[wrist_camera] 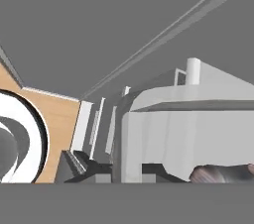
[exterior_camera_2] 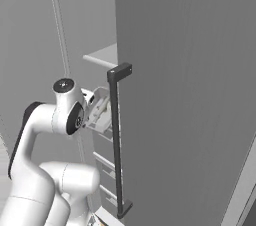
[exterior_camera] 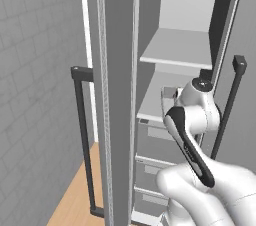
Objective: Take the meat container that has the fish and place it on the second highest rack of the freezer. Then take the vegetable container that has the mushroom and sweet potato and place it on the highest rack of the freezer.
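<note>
Meat container (wrist_camera: 198,129), pale and boxy with dark fish (wrist_camera: 221,173) at its lower edge, is seen close before the hand (exterior_camera_2: 100,110) at the open freezer's shelves (exterior_camera: 175,50). Whether the hand is clamped on it cannot be told.

Matt grey freezer shelves (exterior_camera: 175,52); smooth translucent plastic meat container (wrist_camera: 183,134).

Rendered domestic kitchen: a tall grey freezer (exterior_camera: 120,95) stands open, with white racks (exterior_camera: 180,50) above drawers (exterior_camera: 155,170), dark bar door handles (exterior_camera_2: 116,140), a grey tiled wall (exterior_camera: 40,70), and wood flooring (exterior_camera: 75,200).
</note>
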Tool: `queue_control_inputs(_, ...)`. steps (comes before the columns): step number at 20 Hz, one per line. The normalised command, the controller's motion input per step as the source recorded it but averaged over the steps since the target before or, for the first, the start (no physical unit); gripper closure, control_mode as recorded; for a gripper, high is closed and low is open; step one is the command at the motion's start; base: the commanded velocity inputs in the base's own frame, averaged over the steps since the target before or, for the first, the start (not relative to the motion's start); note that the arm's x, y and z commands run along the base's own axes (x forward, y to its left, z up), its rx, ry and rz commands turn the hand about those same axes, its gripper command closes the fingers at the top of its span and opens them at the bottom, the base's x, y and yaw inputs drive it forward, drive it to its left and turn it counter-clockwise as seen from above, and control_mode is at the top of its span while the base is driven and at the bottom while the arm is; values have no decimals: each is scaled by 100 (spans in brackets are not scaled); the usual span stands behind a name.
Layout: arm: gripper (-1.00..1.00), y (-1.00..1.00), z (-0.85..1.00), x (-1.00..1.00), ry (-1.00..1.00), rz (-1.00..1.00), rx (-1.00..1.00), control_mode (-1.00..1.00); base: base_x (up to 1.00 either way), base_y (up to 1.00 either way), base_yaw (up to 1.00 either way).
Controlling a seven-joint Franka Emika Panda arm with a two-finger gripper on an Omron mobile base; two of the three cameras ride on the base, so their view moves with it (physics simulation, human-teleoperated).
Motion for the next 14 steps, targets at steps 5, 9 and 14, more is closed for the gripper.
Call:
queue_control_inputs(5,100,0,-72,88,0,-8,0,-100,0,0,0)
queue_control_inputs(9,100,-1,-33,90,0,-10,0,-100,0,0,0)
queue_control_inputs(14,100,-10,-5,79,5,-4,0,-100,0,0,0)
